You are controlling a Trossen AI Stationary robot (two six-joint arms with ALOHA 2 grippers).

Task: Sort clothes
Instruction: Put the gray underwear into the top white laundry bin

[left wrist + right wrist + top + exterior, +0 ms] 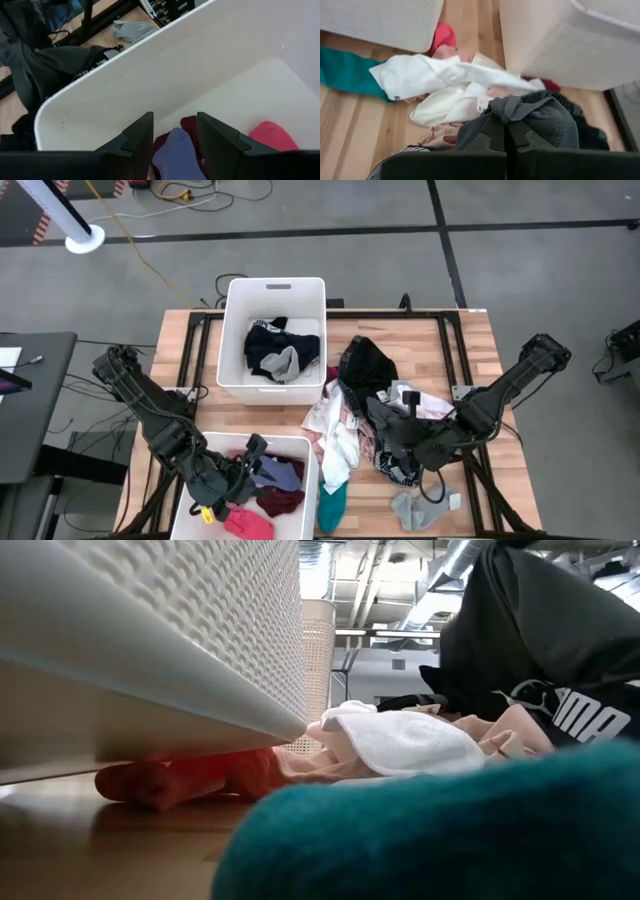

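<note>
1. Over the near bin (300,448), the left gripper (174,134) is seen with its fingers part open above a blue garment (177,157); maroon and pink pieces already lie inside.
2. The far bin (235,330) holds dark and grey clothes.
3. A mixed pile (350,420) is left unsorted on the counter (460,340).
4. On the right, the right gripper (506,131) is clenched on a dark grey garment (540,117) there.

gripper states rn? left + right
Left gripper: over the near white bin, jaws partly open above a blue-purple garment.
Right gripper: shut on a dark grey garment at the pile.
</note>
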